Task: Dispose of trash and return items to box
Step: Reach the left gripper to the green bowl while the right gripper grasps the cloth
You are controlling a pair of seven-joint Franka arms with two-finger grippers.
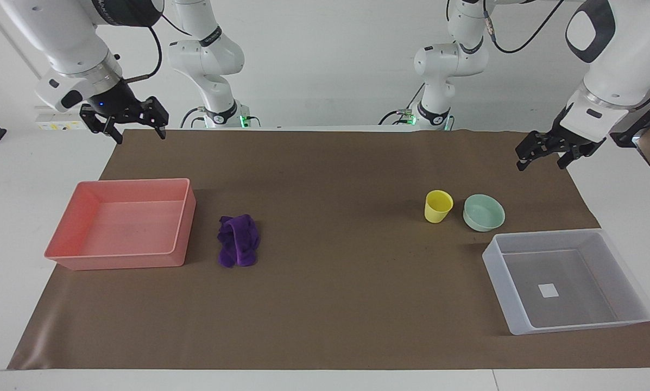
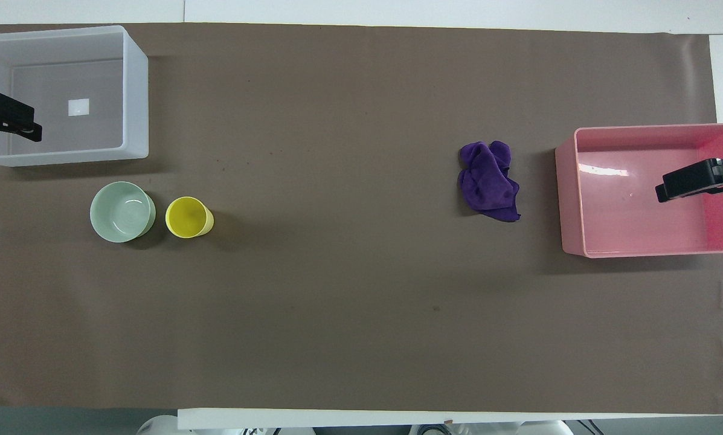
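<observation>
The purple cloth wad (image 1: 238, 240) (image 2: 488, 180) lies on the brown mat beside the pink tray. The yellow cup (image 1: 438, 206) (image 2: 188, 217) stands upright next to the mint-green bowl (image 1: 483, 212) (image 2: 122, 212). Both are a little nearer to the robots than the translucent grey-white box (image 1: 500, 270) (image 2: 134, 90), which holds only its white sticker. My left gripper (image 1: 541, 164) (image 2: 17, 121) hangs open and empty, raised over the box's end of the table. My right gripper (image 1: 140, 136) (image 2: 675, 187) hangs open and empty, raised over the pink tray's end.
The pink tray (image 1: 186, 220) (image 2: 569, 199) sits empty at the right arm's end of the mat. The brown mat (image 1: 330, 304) covers most of the table, and white table shows around it.
</observation>
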